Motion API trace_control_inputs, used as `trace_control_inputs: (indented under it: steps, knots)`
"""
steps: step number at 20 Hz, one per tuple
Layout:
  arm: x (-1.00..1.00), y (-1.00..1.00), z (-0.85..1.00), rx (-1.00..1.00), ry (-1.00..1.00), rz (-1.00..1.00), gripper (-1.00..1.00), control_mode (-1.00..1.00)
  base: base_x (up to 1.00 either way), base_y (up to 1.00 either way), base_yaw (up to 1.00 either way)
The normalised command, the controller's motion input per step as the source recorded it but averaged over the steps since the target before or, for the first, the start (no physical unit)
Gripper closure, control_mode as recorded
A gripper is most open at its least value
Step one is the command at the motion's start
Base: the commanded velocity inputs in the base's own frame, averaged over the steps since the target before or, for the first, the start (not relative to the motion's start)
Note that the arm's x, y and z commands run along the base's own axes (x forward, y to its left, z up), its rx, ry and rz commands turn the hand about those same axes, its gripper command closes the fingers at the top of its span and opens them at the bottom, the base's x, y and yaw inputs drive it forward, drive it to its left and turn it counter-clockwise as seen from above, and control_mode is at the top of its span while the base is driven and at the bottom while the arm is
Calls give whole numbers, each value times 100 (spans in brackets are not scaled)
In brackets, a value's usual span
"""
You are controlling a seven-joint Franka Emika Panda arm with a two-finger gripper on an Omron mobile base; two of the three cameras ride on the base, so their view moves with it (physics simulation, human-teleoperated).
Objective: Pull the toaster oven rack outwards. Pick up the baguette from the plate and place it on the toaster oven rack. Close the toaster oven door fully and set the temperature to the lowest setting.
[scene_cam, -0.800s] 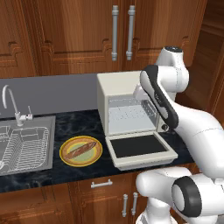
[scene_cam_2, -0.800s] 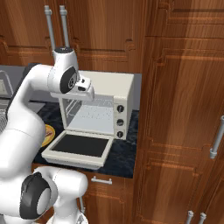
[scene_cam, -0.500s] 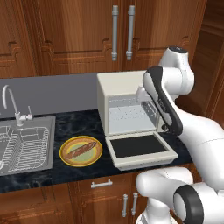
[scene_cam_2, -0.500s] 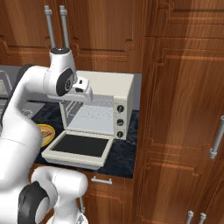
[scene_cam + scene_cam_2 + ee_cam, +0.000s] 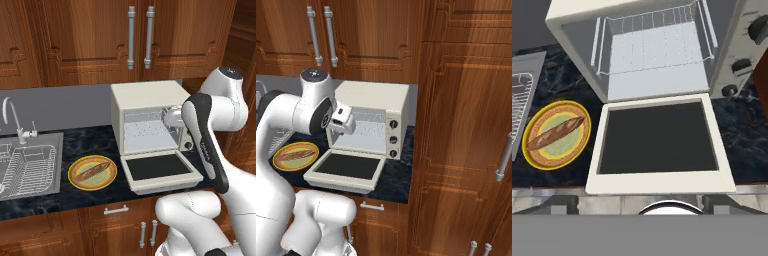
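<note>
The arm has swung a little rightward, tool (image 5: 340, 120) spread empty; door (image 5: 659, 143) down, rack (image 5: 654, 47) still in, baguette (image 5: 556, 133) still plated.

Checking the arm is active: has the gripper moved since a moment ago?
Yes. In the right base view the gripper has come lower against the toaster oven.

Glossy white rounded arm (image 5: 227, 107), dark joints
</note>
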Motion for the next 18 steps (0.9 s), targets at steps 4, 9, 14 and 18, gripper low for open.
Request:
trace_control_inputs:
  steps: [4,9,14,18]
  knots:
    - [-48,-3,-7,11,0,-20,-100,-100,0,0,0]
    - [-20,0,-10,6,0,-20,-100,-100,0,0,0]
    - [-2,0,-15,8,0,-18,-100,-100,0,0,0]
    - [0,0,-7,10,-3,-3,-100,-100,0,0,0]
